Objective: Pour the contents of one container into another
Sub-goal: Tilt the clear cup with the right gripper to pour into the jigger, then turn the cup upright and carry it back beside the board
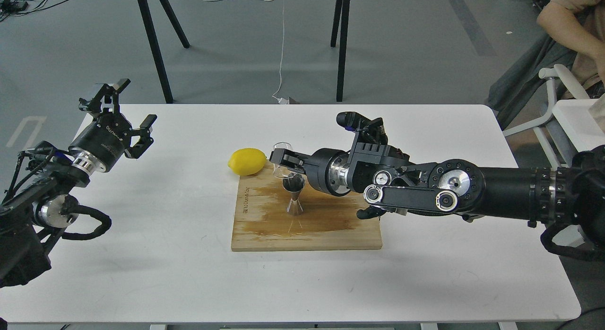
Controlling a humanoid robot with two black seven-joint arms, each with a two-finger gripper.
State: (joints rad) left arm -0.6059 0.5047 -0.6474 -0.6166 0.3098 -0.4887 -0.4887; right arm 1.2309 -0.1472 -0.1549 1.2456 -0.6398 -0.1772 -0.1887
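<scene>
The clear glass cup [281, 159] hangs just above the far edge of the wooden board, with my right gripper [282, 160] shut on it. It looks close to upright, its rim toward the back. Right below and in front of it the steel jigger [294, 196] stands upright on the board [264, 226], which has a wet sheen around the jigger. My left gripper [124, 105] is held high over the table's far left corner, open with nothing in it.
A yellow lemon [246, 161] lies on the white table [165, 254] touching the board's far left corner, just left of the cup. A person sits by a chair [555, 79] at the far right. Black table legs stand behind.
</scene>
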